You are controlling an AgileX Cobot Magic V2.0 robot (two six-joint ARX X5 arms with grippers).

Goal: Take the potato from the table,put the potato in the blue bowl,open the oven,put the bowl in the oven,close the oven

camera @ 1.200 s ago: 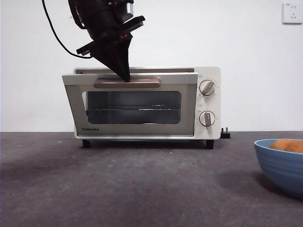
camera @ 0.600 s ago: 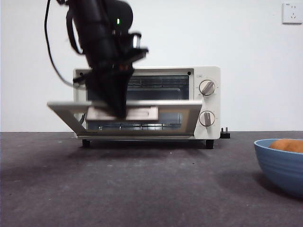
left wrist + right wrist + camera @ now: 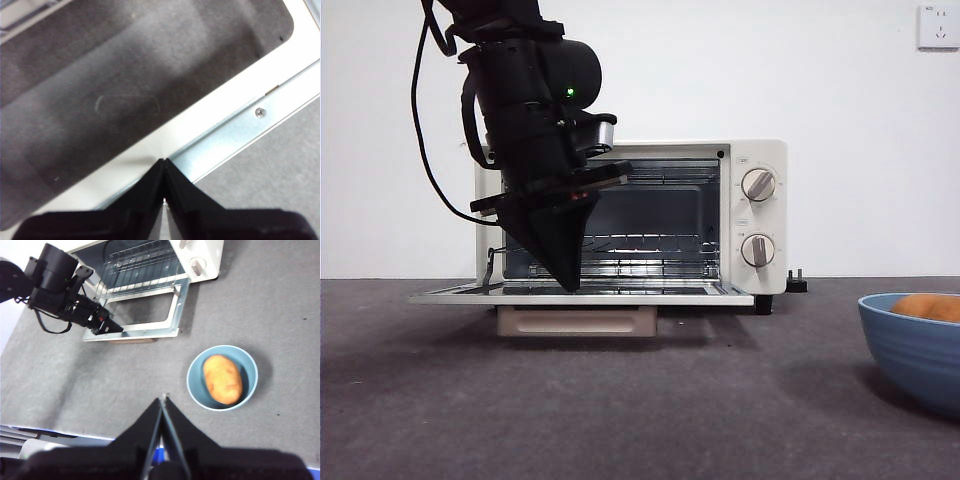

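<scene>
Your left gripper (image 3: 567, 283) rests its clenched, empty jaws on the inner frame of the drop-down door (image 3: 650, 295) of the cream-white boxy TOSHIBA toaster oven (image 3: 756, 215), and that door lies flat and fully open, its beige bar handle (image 3: 577, 321) hanging underneath, close to the dark grey mottled counter (image 3: 640, 410). The lumpy orange-brown potato (image 3: 222, 379) already sits inside the round dusty-blue ridged bowl (image 3: 195, 385), well apart from the oven on the knob side. Your right gripper (image 3: 164, 399) hovers high above the counter with its jaws pressed together, holding nothing. The risk from here lies in the clearance: if you lift the left arm carelessly, the jaw tips may drag the door frame and swing it back up, or shift the light oven on its feet. Carrying the bowl by one rim could tip it and roll the potato out, and a low approach could knock the bowl against the open door's edge.
</scene>
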